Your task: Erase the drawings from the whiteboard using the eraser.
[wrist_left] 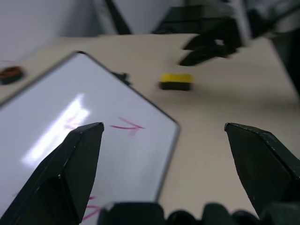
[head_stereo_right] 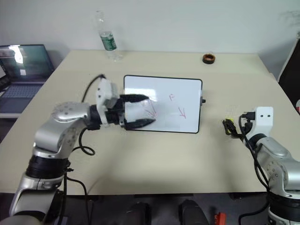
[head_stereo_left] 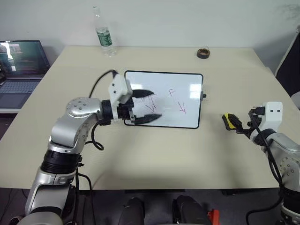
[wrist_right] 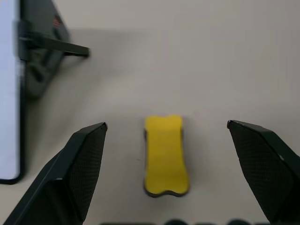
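The whiteboard [head_stereo_left: 187, 84] lies flat in the middle of the table, black-framed, with pink-red drawings [head_stereo_left: 182, 108] on both halves. My left gripper [head_stereo_left: 157, 105] hovers over the board's left part, pointing right, its fingers [wrist_left: 79, 154] spread open and empty. The eraser [wrist_right: 165, 154], a small yellow block with a dark underside, lies on the table to the right of the board. My right gripper [wrist_right: 167, 124] is open just to the right of it, above the table. In the right wrist view the eraser appears between the two fingers without touching either. In the left wrist view the eraser [wrist_left: 176, 81] lies in front of the right gripper [wrist_left: 211, 44].
A plastic bottle [head_stereo_left: 104, 35] stands at the table's far left edge. A dark tape roll [head_stereo_left: 203, 52] lies at the far edge, right of centre. An open laptop [head_stereo_left: 21, 70] sits on a separate surface to the left.
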`<state>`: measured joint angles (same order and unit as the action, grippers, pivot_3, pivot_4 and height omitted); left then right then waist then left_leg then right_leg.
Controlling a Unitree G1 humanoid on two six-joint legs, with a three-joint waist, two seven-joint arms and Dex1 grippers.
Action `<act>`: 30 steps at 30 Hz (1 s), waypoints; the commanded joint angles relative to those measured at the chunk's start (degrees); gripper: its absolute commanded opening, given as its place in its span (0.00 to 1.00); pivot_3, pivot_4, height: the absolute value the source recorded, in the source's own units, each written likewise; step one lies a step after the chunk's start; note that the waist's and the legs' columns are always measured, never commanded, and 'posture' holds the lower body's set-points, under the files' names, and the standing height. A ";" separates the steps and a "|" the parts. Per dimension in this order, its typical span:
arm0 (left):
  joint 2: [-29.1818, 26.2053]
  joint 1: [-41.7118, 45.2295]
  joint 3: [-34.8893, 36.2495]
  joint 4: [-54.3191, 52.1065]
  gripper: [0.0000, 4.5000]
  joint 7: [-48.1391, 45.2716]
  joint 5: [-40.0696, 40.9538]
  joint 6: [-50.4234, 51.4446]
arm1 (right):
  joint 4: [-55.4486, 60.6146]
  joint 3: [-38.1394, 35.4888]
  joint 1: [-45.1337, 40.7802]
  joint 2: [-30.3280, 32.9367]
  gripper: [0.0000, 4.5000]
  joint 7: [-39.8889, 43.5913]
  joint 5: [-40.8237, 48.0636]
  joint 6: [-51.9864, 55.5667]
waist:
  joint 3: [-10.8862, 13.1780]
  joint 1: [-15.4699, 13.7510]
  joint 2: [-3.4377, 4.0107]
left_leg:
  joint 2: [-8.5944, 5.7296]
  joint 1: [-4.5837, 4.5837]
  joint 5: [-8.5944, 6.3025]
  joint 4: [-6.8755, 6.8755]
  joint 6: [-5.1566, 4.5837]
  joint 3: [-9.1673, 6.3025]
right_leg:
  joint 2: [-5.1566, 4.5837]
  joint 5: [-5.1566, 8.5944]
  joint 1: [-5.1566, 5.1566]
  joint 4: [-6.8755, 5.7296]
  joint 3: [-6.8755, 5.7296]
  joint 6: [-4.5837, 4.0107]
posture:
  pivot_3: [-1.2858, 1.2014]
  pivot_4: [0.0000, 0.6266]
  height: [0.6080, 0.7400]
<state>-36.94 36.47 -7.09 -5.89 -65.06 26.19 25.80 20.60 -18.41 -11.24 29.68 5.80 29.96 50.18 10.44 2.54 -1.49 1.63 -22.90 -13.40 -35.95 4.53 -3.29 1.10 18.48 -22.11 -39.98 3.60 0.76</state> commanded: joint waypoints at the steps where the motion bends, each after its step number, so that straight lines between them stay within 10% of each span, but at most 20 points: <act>1: -0.29 2.92 -1.16 1.56 1.00 -4.36 -0.76 -2.41 | -0.35 0.78 0.03 -0.88 1.00 0.59 -2.49 -3.61 | 0.00 0.17 0.00 | 0.02 -0.05 0.00 0.00 0.00 0.00 | 0.02 0.00 -0.07 -0.01 0.01 0.00 | 0.52 0.24 1.00; 21: 0.17 2.70 -0.50 1.78 1.00 -6.53 -1.81 -3.68 | -15.64 3.68 -4.89 -5.23 1.00 3.40 -9.92 -12.72 | 0.01 0.24 0.01 | 0.00 -0.03 -0.02 -0.03 -0.04 0.05 | 0.00 0.00 -0.06 -0.04 0.06 0.00 | 0.52 0.24 1.00; 30: -0.49 0.30 0.08 0.69 1.00 -5.70 -2.34 -4.16 | -17.98 4.90 -6.28 -5.11 0.39 4.64 -12.76 -13.89 | 0.00 0.37 0.01 | 0.01 -0.01 -0.02 -0.04 -0.05 0.06 | 0.00 -0.01 -0.07 -0.07 0.08 -0.01 | 0.52 0.24 1.00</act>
<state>-36.78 36.61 -8.70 -2.69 -71.22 23.73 22.07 1.73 -12.47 -16.62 24.13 10.15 17.41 37.84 10.44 2.91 -1.49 1.64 -22.91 -13.42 -35.99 4.48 -3.23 1.10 18.47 -22.18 -40.05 3.68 0.75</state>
